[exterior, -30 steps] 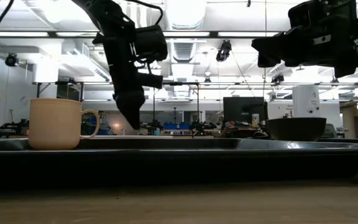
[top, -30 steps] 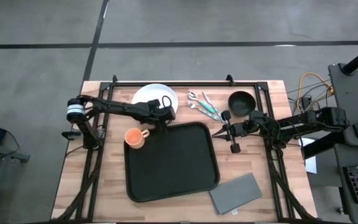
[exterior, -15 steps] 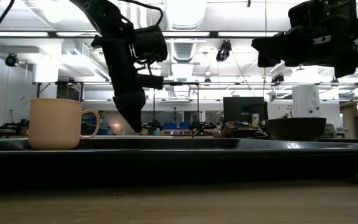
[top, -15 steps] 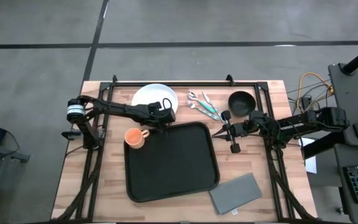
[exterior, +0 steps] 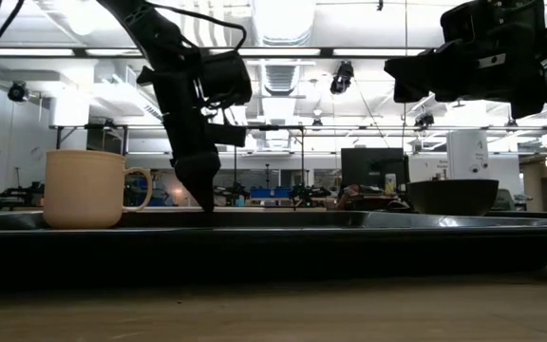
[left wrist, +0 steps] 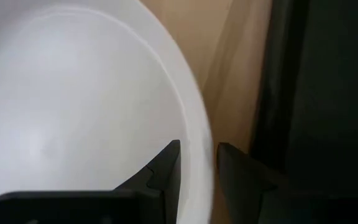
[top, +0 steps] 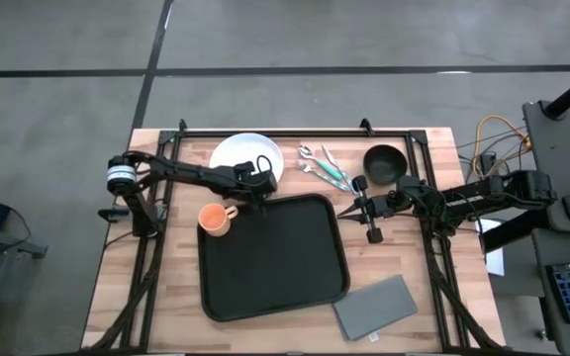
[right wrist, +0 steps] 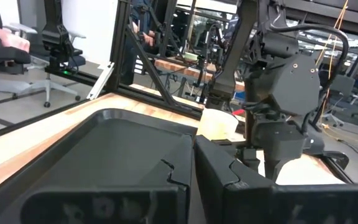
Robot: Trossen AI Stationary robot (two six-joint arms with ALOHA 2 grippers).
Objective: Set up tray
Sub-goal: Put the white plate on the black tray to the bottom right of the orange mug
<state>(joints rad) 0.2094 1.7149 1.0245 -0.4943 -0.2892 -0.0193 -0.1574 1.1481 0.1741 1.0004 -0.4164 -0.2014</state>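
A large black plastic tray (top: 273, 257) lies flat on the wooden surface (top: 117, 287), near its middle. It is rectangular with rounded corners and a raised rim, turned slightly askew to the surface's edges. Its inside is bare except for an orange mug. From table height its rim (exterior: 349, 220) reads as a long, low, dark band.

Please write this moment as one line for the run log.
left pincer: straddling rim of round white plate, fingers narrowly apart | right pincer: waiting beside large black rectangular plastic tray, shut | tray: holding orange mug
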